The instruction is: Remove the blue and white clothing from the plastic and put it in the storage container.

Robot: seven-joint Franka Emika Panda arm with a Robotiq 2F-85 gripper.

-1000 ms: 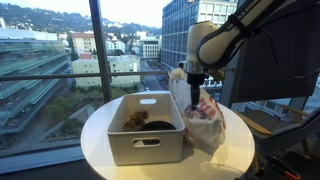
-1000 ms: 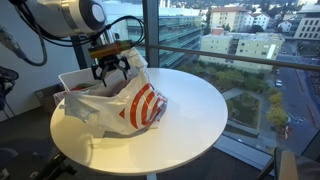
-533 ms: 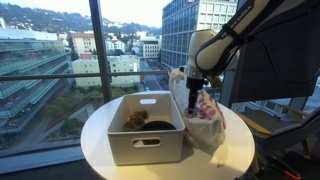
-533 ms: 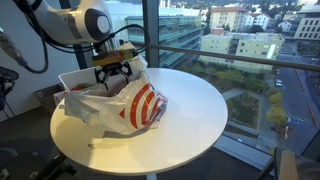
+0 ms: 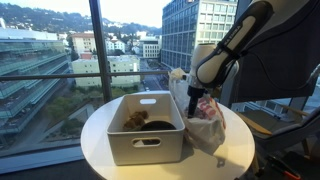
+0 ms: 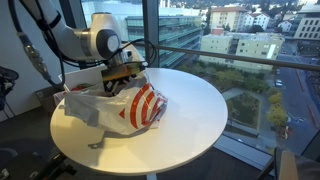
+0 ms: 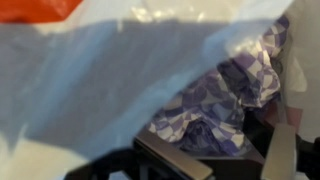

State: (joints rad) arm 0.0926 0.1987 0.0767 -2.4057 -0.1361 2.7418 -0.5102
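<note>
Centrally, the gripper [image 6: 124, 80] reaches into the red-striped plastic bag [image 6: 135, 105]. Only the wrist view shows its jaws apart, with the blue and white clothing [image 7: 228, 100] just ahead of the fingers [image 7: 185, 162], still inside the bag. The white storage container [image 5: 146, 135] stands just beside the bag on a round white table [image 5: 100, 140]. Tall windows [image 5: 60, 60] overlook city buildings.

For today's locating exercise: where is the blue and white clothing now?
In the wrist view the clothing sits right of centre, inside the plastic bag beside the storage container.
</note>
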